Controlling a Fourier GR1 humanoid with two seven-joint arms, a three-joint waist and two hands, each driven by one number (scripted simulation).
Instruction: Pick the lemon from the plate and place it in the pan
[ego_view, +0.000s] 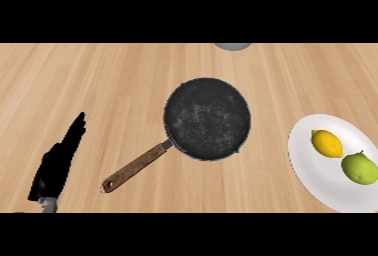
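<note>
White plate (310, 160), cut off at right, holds lemon (326, 143).

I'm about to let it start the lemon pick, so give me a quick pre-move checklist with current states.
1. Lemon on the plate: ok.
2. Lemon apart from the green fruit: cannot tell, they sit very close.
3. Pan holds nothing: ok.
4. Right hand in view for the pick: not ok, it does not show.
5. Left hand open, away from the pan handle: ok.
</note>
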